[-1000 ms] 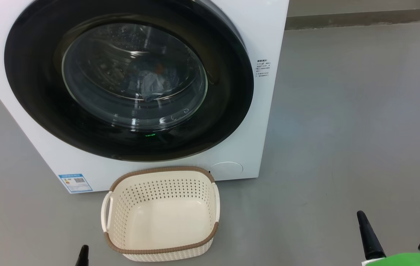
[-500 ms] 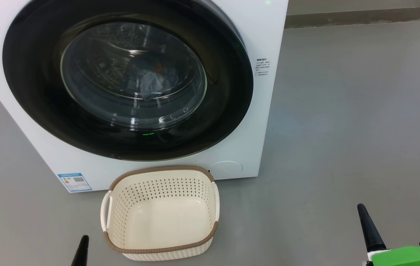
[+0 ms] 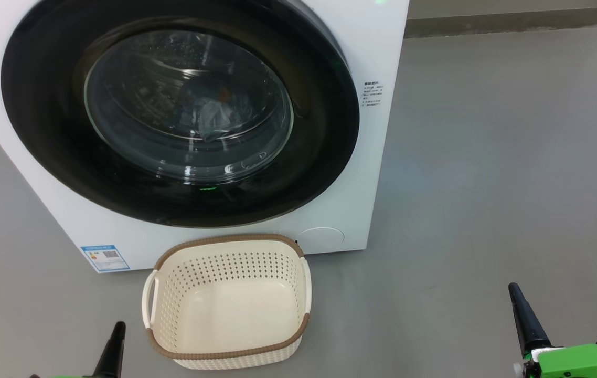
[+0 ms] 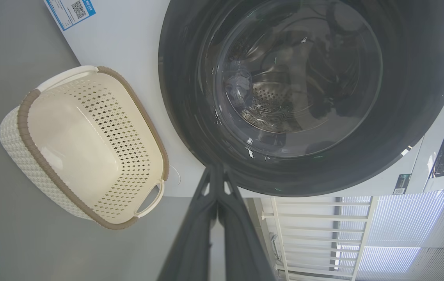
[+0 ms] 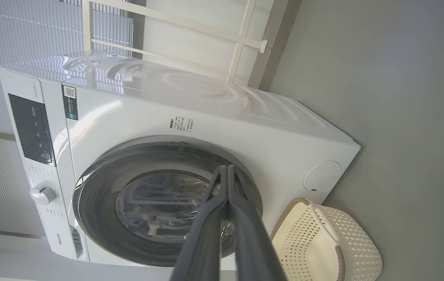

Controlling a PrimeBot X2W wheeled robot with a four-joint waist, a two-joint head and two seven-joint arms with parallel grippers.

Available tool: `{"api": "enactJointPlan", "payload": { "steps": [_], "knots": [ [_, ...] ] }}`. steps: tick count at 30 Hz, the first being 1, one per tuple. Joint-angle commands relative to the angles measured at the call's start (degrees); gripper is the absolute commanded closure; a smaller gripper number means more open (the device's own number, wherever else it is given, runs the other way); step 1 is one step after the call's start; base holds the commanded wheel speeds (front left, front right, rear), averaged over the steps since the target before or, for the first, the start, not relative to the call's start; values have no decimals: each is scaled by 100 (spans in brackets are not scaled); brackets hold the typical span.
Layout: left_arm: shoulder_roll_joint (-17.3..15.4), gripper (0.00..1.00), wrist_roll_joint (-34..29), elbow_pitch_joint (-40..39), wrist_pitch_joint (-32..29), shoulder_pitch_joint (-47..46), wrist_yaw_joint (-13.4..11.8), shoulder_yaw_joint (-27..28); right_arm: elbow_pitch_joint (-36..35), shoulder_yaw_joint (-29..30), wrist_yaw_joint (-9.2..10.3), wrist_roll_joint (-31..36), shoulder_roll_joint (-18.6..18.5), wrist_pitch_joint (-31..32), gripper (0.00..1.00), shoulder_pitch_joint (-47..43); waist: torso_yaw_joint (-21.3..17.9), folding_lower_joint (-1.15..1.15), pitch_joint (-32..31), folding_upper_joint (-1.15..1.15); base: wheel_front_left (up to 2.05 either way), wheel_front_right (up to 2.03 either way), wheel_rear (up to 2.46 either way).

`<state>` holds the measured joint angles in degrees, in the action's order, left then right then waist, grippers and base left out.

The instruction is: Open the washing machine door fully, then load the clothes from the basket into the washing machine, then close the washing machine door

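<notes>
My left tool [image 3: 117, 332] and right tool [image 3: 513, 292] are clenched and empty, near me on either side of the bare basket [image 3: 227, 239]. The clothes [image 3: 214, 118] lie in the washer [image 3: 377, 52] behind the shut door [image 3: 41, 131]. I judge the job done; the best move is to pull straight back, touching nothing.

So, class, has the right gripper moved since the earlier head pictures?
Yes. The right gripper has crept up the head view, judged against the basket, which has barely shifted.
</notes>
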<state>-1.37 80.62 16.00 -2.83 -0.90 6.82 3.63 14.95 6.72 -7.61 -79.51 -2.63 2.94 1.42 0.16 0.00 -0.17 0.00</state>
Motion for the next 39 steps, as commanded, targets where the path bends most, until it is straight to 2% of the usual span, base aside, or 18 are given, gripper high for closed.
{"api": "enactJointPlan", "payload": {
  "steps": [1,20,39],
  "knots": [
    [-131,100,149,-173,-61,-303,36,181,-127,-70,7,-172,-29,53,100,297,-1,0,3,0,0,0,0],
    [-151,100,1150,-193,-363,-528,67,287,-92,-14,12,-1254,-25,358,100,476,-16,0,35,0,0,0,0],
    [-151,100,1156,-194,-365,-529,67,287,-92,-13,12,-1260,-25,360,100,477,-16,0,35,0,0,0,0]
  ]
}}
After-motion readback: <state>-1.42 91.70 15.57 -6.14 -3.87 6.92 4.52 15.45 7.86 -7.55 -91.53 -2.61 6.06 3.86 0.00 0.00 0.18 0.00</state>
